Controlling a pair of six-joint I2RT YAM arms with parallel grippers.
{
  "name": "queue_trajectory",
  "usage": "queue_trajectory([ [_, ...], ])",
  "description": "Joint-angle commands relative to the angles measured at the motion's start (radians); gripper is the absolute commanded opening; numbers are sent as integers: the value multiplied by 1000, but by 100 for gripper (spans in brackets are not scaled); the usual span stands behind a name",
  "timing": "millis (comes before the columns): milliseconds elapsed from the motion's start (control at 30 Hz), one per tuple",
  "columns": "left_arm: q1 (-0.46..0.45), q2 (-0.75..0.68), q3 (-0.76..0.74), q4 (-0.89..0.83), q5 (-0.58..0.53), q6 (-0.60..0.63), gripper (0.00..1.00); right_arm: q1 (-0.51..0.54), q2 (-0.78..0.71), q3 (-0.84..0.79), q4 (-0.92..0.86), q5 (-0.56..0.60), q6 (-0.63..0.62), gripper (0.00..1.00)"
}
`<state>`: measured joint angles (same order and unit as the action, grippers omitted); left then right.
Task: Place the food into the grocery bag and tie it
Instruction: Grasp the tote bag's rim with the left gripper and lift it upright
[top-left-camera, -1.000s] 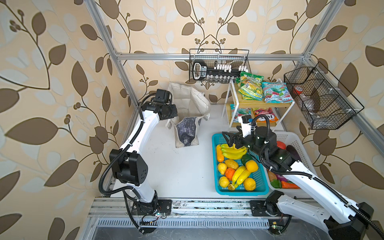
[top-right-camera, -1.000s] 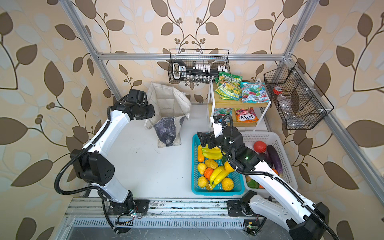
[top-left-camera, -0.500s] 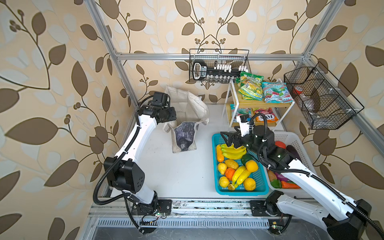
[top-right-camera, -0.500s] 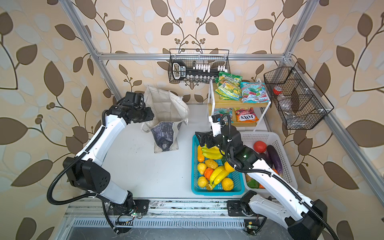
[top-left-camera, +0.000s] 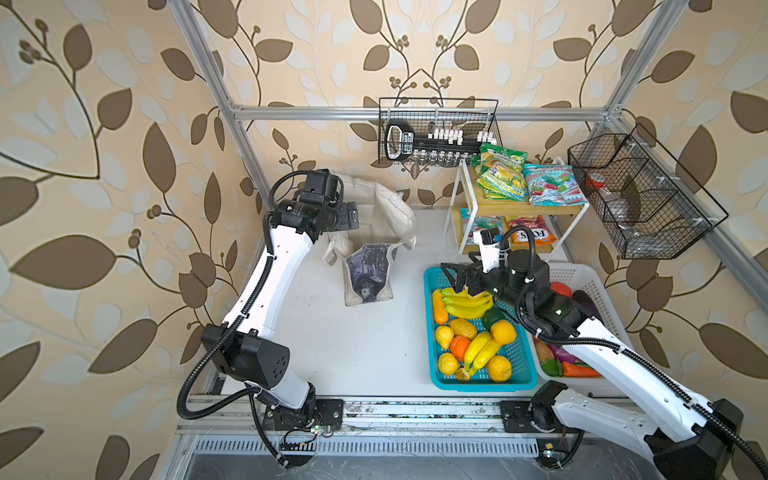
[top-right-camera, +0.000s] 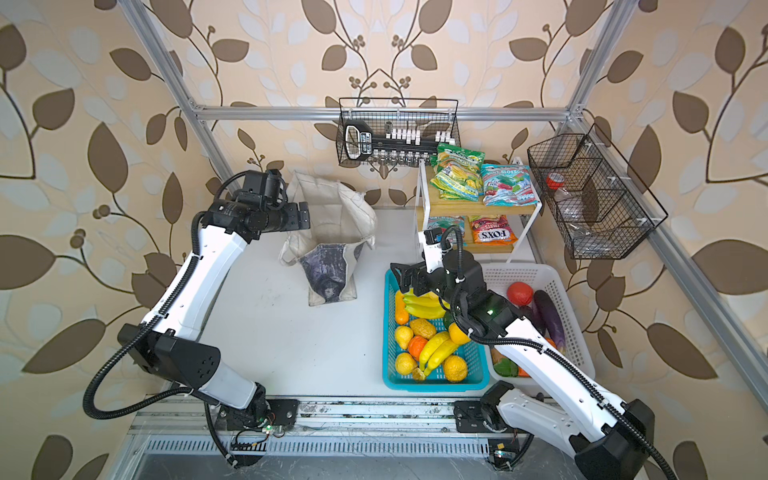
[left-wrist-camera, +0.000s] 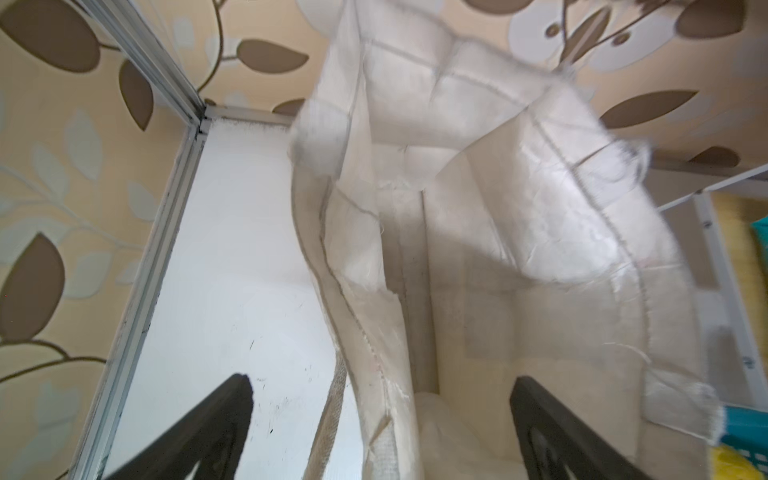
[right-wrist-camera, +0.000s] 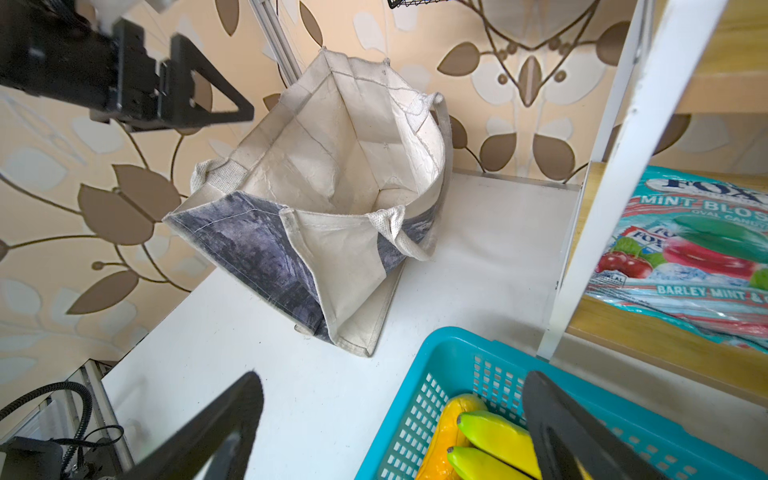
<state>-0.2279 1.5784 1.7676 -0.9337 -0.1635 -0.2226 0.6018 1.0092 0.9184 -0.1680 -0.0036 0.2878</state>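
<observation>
The grocery bag (top-left-camera: 365, 274) stands open and slumped at the back of the table, dark print panel facing forward, also in a top view (top-right-camera: 328, 270) and the right wrist view (right-wrist-camera: 332, 166). My left gripper (top-left-camera: 353, 216) hovers open at the bag's left rim. In the left wrist view its fingers straddle that rim (left-wrist-camera: 374, 332) without touching it. My right gripper (top-left-camera: 451, 276) hangs open over the far end of the turquoise basket (top-left-camera: 482, 384), high above the banana bunch (top-left-camera: 463, 305) (right-wrist-camera: 490, 440). Green-yellow (top-left-camera: 498, 176) and teal-red (top-left-camera: 548, 185) snack packets lie on the shelf.
Round yellow and orange pieces (top-left-camera: 503, 332) fill the turquoise basket. A white basket (top-left-camera: 582, 274) with more produce sits under my right arm. A white-framed wooden shelf (top-left-camera: 461, 208) stands behind it. Wire baskets hang on the back rail (top-left-camera: 436, 133) and right rail (top-left-camera: 640, 195).
My left gripper has opened and let go of the bag's rim, drawing back to the left. The bag has slumped slightly. The right arm has barely moved.
</observation>
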Motion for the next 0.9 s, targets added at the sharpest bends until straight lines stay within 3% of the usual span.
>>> queue_trajectory([
  [0, 1, 15, -19, -41, 27, -24, 83, -3, -6, 10, 12, -17, 2, 98],
  [33, 1, 9, -28, -40, 42, -27, 71, -4, -3, 10, 11, -18, 1, 98],
  [133, 1, -4, -53, -48, 76, -19, 54, -5, -2, 9, 13, -21, 1, 98],
  [233, 3, -28, -89, -46, 144, -18, 17, -5, -3, 3, 16, -29, 1, 98],
  [300, 2, -56, -112, -43, 168, -24, 3, -5, -3, 0, 17, -34, 2, 98],
  [667, 2, -296, -261, -16, 255, -110, 0, -4, 14, 14, 16, -64, 34, 97],
  [867, 2, -444, -422, 22, 380, -128, 0, 16, 87, 109, -115, -6, 79, 98],
])
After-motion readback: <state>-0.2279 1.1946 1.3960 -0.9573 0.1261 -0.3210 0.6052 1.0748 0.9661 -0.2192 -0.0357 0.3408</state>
